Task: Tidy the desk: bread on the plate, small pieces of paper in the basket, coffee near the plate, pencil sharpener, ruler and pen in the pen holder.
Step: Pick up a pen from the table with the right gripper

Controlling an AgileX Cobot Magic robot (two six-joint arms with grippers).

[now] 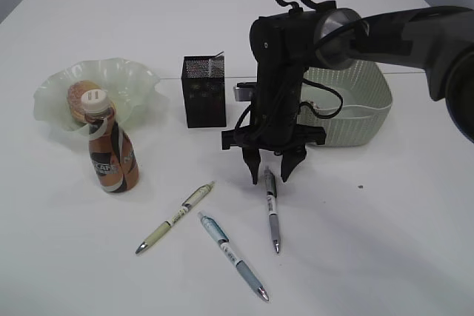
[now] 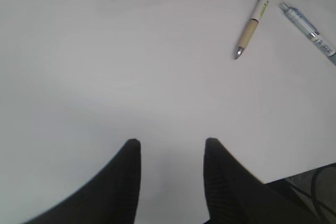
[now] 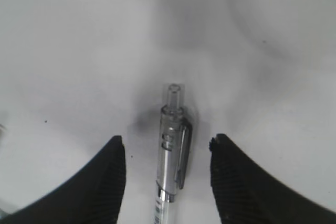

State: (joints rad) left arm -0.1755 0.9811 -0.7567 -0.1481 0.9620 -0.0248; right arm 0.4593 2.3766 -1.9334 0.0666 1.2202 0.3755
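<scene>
right gripper [image 1: 273,168] poised over grey clear-barrelled pen [image 3: 172,145], fingers [image 3: 107,182] apart either side of its clip end, not touching it.

white worktop [image 1: 385,242]: the grey pen lies in front of the black mesh pen holder [image 1: 204,92], with a green-cream pen [image 1: 175,217] and a light blue pen [image 1: 232,255] to its left. brown coffee bottle with white cap [image 1: 112,149] stands just before the pale green wavy-rimmed plate [image 1: 141,83], which carries the round brown bread [image 1: 80,94]. pale woven basket [image 1: 366,112] sits behind the right arm. left gripper [image 2: 172,166] hovers above bare worktop, fingers parted, nothing between them.
</scene>
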